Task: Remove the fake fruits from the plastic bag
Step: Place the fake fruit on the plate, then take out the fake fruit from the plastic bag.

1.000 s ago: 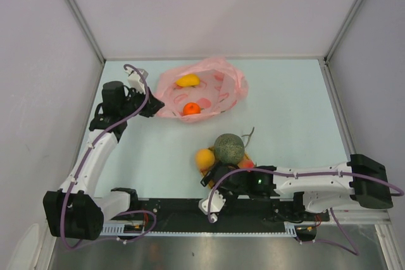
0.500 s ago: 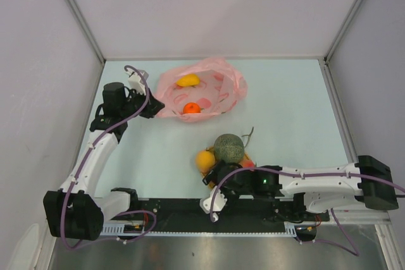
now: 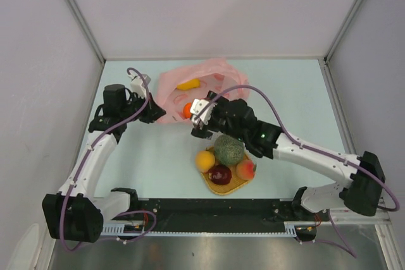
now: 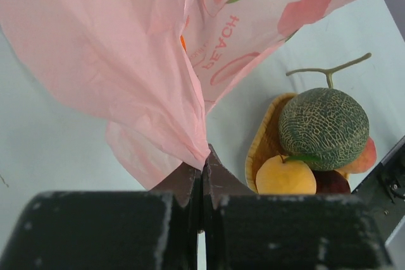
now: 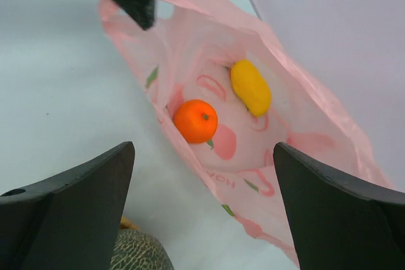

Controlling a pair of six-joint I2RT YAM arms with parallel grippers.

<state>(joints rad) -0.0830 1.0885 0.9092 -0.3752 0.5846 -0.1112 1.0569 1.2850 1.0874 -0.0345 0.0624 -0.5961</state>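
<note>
Right hand [image 5: 202, 150] reached bag [image 5: 304, 137]; mouth faces it.

Six toy fruits [image 4: 324, 128] are counted in all. Two are seen inside the one pink bag [image 3: 215, 69] by the far edge of the table: one orange [image 5: 195, 121] and one long yellow fruit [image 5: 250, 86]. Four are piled on the one woven mat [image 4: 262, 140] by the near edge: one big green melon [image 3: 229, 148], one round yellow fruit [image 3: 204, 160], one dark red apple [image 3: 219, 174] and one peach [image 3: 245, 169].
</note>
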